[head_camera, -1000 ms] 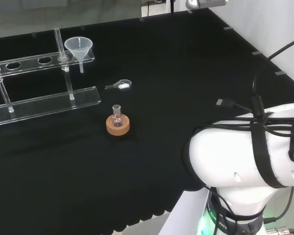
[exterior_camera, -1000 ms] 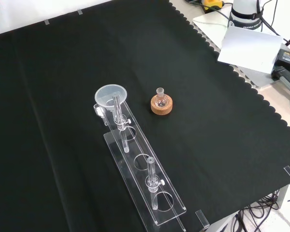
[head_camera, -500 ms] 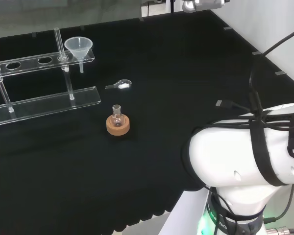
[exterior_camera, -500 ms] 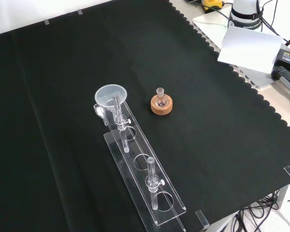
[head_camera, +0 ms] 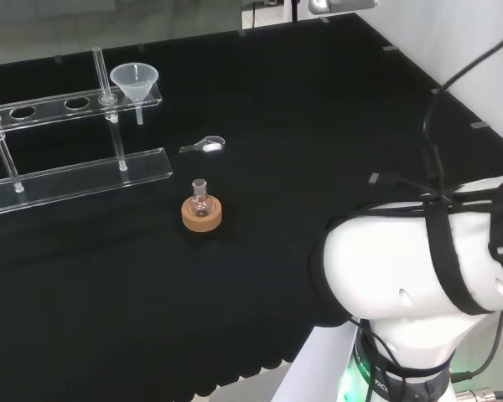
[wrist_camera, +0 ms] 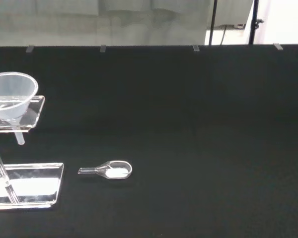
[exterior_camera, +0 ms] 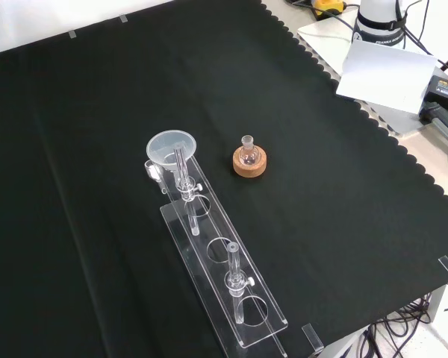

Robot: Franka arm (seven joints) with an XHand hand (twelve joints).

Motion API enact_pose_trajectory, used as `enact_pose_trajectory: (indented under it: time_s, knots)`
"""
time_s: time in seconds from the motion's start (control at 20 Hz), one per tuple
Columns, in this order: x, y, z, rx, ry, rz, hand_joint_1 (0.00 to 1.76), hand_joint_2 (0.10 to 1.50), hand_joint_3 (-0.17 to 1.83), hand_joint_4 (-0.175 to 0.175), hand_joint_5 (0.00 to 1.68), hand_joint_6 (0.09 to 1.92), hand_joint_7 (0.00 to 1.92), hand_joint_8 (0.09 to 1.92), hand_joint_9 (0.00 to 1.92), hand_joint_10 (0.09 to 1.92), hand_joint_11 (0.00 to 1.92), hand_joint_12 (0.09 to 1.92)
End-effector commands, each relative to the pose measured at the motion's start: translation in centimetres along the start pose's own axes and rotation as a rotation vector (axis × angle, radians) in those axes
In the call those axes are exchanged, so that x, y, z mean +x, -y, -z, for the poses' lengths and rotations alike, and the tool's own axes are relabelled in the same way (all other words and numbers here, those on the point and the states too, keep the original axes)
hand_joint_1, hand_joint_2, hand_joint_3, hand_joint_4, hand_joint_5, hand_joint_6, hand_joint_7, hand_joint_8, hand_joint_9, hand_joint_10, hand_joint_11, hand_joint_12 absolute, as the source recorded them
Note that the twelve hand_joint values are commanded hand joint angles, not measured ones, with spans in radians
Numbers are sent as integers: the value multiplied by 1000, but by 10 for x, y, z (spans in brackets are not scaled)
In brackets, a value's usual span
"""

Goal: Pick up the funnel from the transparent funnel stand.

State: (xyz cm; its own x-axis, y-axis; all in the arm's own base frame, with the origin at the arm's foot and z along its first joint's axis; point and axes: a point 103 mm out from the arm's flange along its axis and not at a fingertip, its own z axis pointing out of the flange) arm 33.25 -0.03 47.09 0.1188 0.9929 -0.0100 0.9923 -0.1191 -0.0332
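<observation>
While the clear conical plastic funnel (head_camera: pixel 135 81) sits upright in the transparent acrylic funnel stand's (head_camera: pixel 75 172) end hole, at ten o'clock from the white arm link (head_camera: pixel 419 268) in the head view, I can't tell the hand's state.

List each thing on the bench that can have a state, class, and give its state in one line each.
funnel: upright, seated in the end hole of the stand, not yet picked up.
transparent funnel stand: standing on the cloth, its other holes empty.
small flask: upright on its cork ring.
other small clear flask: lying flat.
</observation>
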Motion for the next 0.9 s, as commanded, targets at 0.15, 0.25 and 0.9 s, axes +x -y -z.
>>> enact_pose_trajectory:
  time_s: [0.15, 0.25, 0.9]
  knots:
    - [16, -54, -27, 48, -26, -18, 0, 1198, 398, 30, 148, 87, 0, 216, 65, 644, 75, 1366]
    - [23, -69, -32, 58, -23, -4, 0, 1200, 387, 27, 149, 87, 0, 224, 68, 641, 73, 1369]
    - [105, -136, -67, 137, -15, 144, 80, 1186, 319, 8, 169, 87, 2, 304, 85, 645, 0, 1386]
